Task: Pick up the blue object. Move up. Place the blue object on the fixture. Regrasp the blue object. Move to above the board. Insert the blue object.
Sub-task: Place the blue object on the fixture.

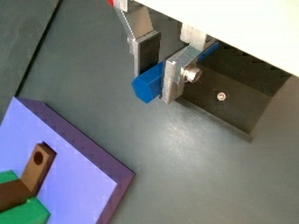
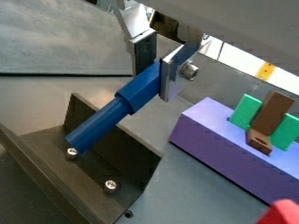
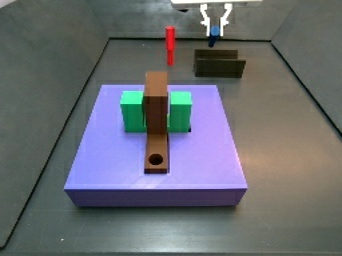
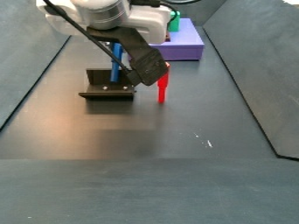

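**Blue peg clamped in claw, lower end above the fixture**

Wrist views. The claw (image 1: 163, 66) is closed on the blue object (image 1: 147, 83); one silver finger (image 1: 174, 74) presses its side, and the peg's end sticks out past the plates. The fixture (image 1: 239, 92) sits just beyond, its dark face carrying a screw. A corner of the purple platform (image 1: 70, 171) shows with the end of the board (image 1: 35, 166) and a green block (image 1: 17, 210). From the opposite camera the claw (image 2: 158, 66) grips the upper end of the blue object (image 2: 117, 109), which slants down with its lower end still above the fixture (image 2: 100, 157). The purple platform (image 2: 228, 144) lies near, with the board (image 2: 274, 122) and a green block (image 2: 247, 109) on it. No readable writing in either.

Side views. At the far end of the floor the claw (image 3: 213, 28) hangs over the fixture (image 3: 221, 65), the blue object (image 3: 213, 40) between its fingers. The red peg (image 3: 171, 45) stands upright beside it. The board (image 3: 156, 120) lies along the purple platform (image 3: 158, 170), flanked by green blocks (image 3: 131, 110). From the other end, the blue object (image 4: 115, 66) runs from under the arm down toward the fixture (image 4: 108, 87); the claw itself is hidden by the wrist. The red peg (image 4: 163, 86) stands just beside. No labels legible.
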Robot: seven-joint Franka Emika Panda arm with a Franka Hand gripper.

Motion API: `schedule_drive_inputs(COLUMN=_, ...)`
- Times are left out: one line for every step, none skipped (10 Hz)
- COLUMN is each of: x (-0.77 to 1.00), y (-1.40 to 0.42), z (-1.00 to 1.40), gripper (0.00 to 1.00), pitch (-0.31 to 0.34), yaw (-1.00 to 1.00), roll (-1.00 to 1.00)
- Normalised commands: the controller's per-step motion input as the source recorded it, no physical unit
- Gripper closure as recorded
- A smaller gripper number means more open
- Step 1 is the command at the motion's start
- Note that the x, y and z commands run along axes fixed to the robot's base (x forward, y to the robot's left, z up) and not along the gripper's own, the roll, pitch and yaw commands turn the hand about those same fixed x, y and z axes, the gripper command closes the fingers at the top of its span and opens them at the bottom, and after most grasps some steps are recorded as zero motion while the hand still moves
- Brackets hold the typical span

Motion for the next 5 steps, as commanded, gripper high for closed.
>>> schedule_drive_inputs(x=1.00, y=0.02, z=-0.32, gripper=1.00, pitch=0.126, yaw=-0.04, roll=-0.15)
schedule_drive_inputs(x=0.96, y=0.05, z=-0.33, gripper=1.00, pitch=0.031, yaw=-0.18, roll=-0.19)
schedule_drive_inputs(x=0.85, y=0.03, z=-0.28, gripper=1.00, pitch=0.000, yaw=-0.20, roll=-0.11)
schedule_drive_inputs(x=0.70, y=0.01, z=-0.25, gripper=1.00, pitch=0.000, yaw=-0.19, roll=-0.13)
schedule_drive_inputs(x=0.51, y=0.04, z=-0.22, gripper=1.00, pitch=0.000, yaw=-0.09, roll=-0.09)
